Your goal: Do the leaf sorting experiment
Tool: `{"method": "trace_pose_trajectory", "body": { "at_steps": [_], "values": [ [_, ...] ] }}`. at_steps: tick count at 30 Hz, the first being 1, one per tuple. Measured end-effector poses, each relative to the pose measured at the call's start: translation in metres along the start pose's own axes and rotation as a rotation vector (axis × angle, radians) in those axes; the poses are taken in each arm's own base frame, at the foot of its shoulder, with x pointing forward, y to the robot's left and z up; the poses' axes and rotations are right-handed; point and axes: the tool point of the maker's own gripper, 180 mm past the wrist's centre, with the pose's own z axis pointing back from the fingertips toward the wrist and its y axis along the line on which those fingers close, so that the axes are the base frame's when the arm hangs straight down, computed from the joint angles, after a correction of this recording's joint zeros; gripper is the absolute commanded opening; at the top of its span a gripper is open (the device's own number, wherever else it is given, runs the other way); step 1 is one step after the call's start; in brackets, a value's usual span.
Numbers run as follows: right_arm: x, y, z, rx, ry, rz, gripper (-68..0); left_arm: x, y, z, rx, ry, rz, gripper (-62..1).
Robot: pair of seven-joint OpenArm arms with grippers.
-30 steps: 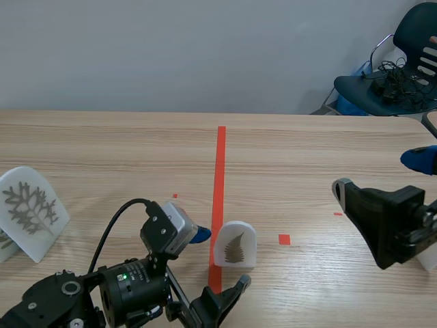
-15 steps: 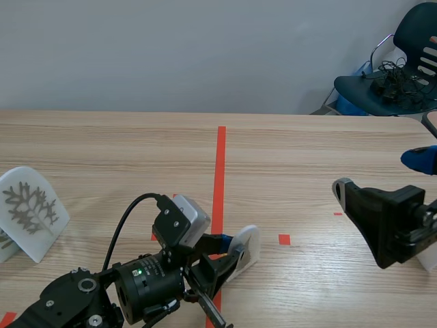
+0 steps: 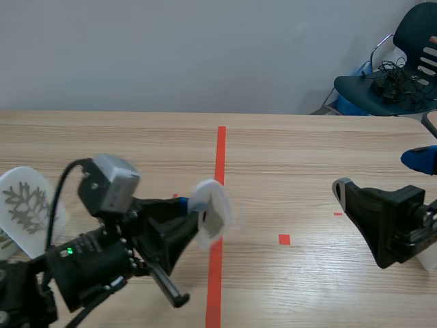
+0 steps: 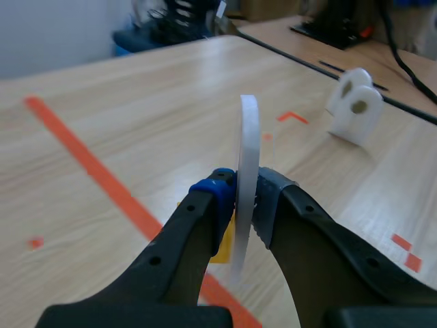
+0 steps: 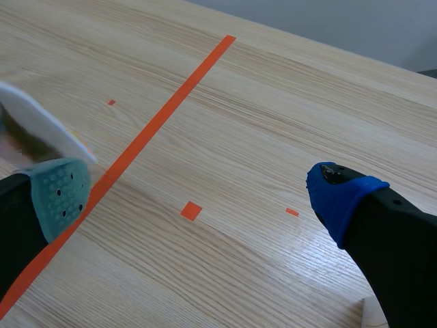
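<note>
My left gripper (image 3: 196, 213) is shut on a small white arched leaf tile (image 3: 212, 208) and holds it in the air just left of the orange tape line (image 3: 220, 171). In the left wrist view the leaf tile (image 4: 247, 157) stands edge-on, pinched between the blue and grey fingertips of the left gripper (image 4: 244, 199). A larger white tile with a branching leaf (image 3: 27, 208) stands at the table's left edge. My right gripper (image 3: 375, 174) hovers at the right, open and with nothing in it. In the right wrist view the right gripper (image 5: 198, 198) has only bare table between its fingers, and the held tile (image 5: 37, 123) shows blurred beyond its pad.
Two more white tiles (image 4: 355, 106) stand on the table ahead of the left gripper. A white piece (image 3: 429, 256) shows at the right edge behind the right arm. A dark chair with cables (image 3: 396, 75) stands beyond the table's far right corner.
The left gripper closed on the small leaf tile, tipped it, then lifted it off the table and swung up and to the left. The right arm has not moved.
</note>
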Motion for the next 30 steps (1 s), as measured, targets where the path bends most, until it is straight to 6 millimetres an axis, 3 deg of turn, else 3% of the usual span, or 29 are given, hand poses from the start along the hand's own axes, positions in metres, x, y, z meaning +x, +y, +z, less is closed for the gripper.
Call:
{"method": "trace_pose_trajectory", "body": {
  "at_steps": [3,8,14,18,30],
  "values": [
    [0.000,0.000,0.000,0.000,0.000,0.000,0.4,0.011,0.038,0.031,0.141,-0.027,0.006,-55.4],
    [0.000,0.000,0.000,0.000,0.000,0.000,0.4,-0.012,0.102,0.091,0.428,0.042,0.045,-55.4],
    [0.000,0.000,0.000,0.000,0.000,0.000,0.4,-0.040,0.149,0.139,0.654,0.094,0.103,-55.4],
    [0.000,0.000,0.000,0.000,0.000,0.000,0.4,-0.054,0.165,0.148,0.713,0.111,0.125,-55.4],
    [0.000,0.000,0.000,0.000,0.000,0.000,0.4,-0.047,0.194,0.149,0.770,0.065,0.093,-55.1]
  ]
}}
